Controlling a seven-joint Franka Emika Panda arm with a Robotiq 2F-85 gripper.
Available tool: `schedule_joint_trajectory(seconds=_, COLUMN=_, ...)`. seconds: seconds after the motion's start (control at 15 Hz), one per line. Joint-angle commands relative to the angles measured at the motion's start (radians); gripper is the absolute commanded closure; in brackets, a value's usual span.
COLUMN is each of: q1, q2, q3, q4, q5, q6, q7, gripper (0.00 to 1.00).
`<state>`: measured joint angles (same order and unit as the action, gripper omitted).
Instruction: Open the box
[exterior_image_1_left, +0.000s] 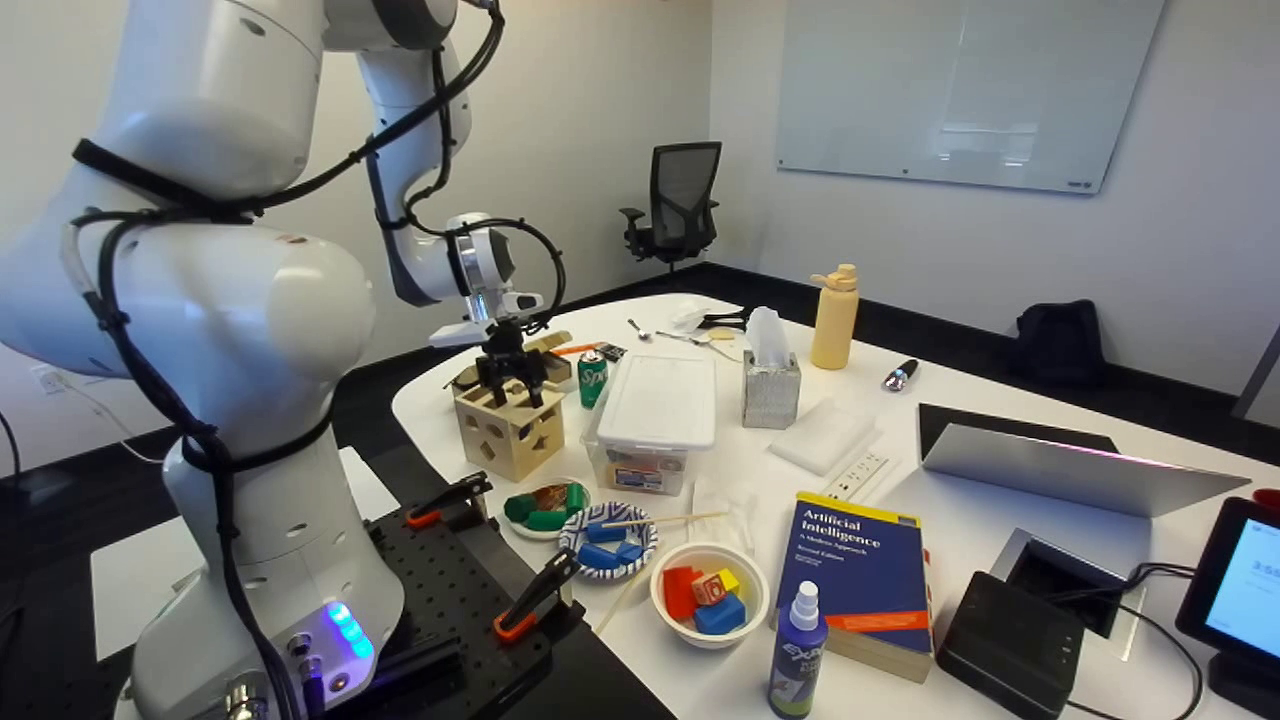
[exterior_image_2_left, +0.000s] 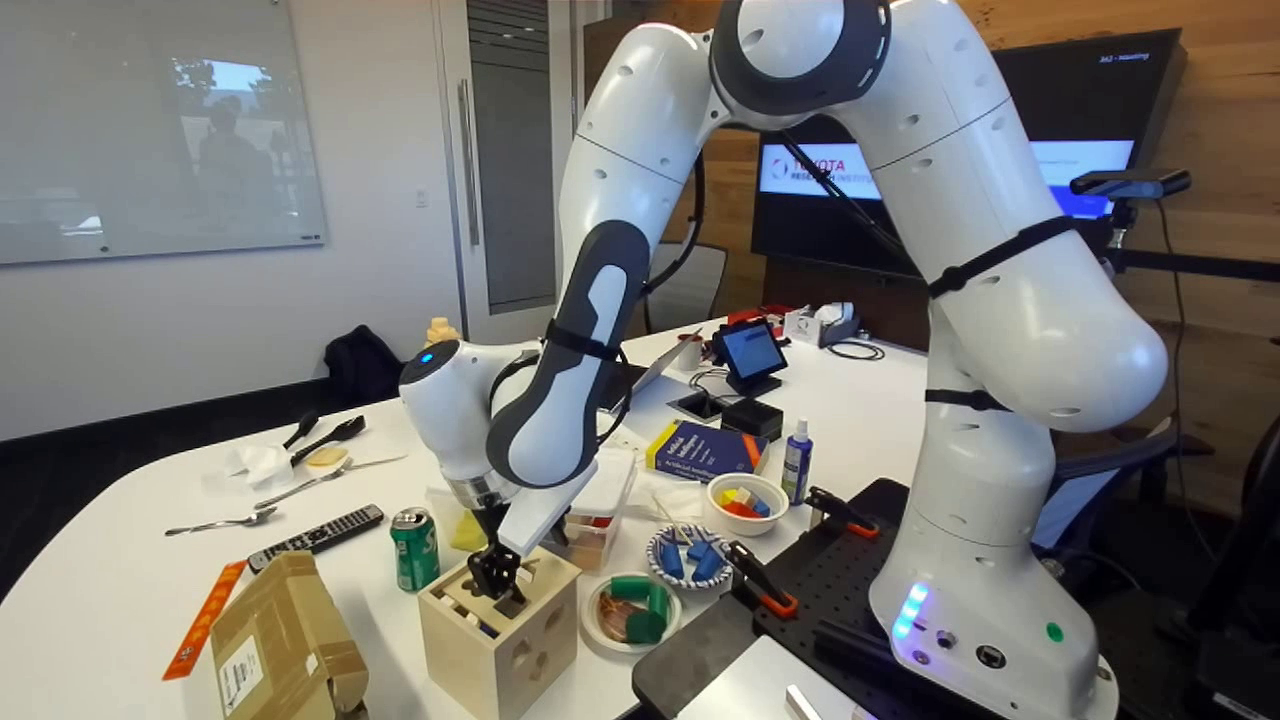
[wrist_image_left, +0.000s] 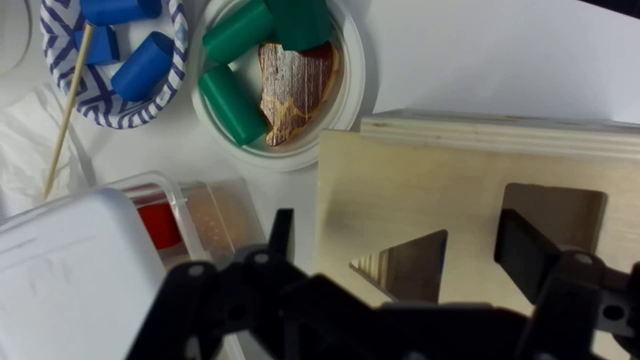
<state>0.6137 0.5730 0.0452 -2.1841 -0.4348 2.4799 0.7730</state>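
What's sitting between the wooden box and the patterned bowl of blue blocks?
A white plate holding green blocks; it shows in the wrist view and both exterior views.

Bare table (wrist_image_left: 480, 60) lies between the wooden box (exterior_image_2_left: 480, 655) and the edge by the robot (exterior_image_1_left: 280, 310), so there is room to pass. Away from that edge, the green can (exterior_image_2_left: 414, 550) and white tub (exterior_image_1_left: 658, 400) stand in the way.

Under the black claw (exterior_image_1_left: 517, 396) the box (exterior_image_1_left: 512, 455) was light tan; near the claw, the can (exterior_image_2_left: 414, 552) was green, the bowl (wrist_image_left: 178, 62) zigzagged blue-and-white.
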Motion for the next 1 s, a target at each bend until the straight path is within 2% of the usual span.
schedule_joint_trajectory(seconds=0.0, q1=0.017, q2=-0.010, q3=-0.025, q4=-0.008, q5=-0.011, q6=-0.020, q7=0.026, gripper=0.00)
schedule_joint_trajectory(seconds=0.93, q1=0.007, q2=-0.022, q3=-0.059, q4=-0.053, q5=-0.017, q6=-0.008, q7=0.039, gripper=0.00)
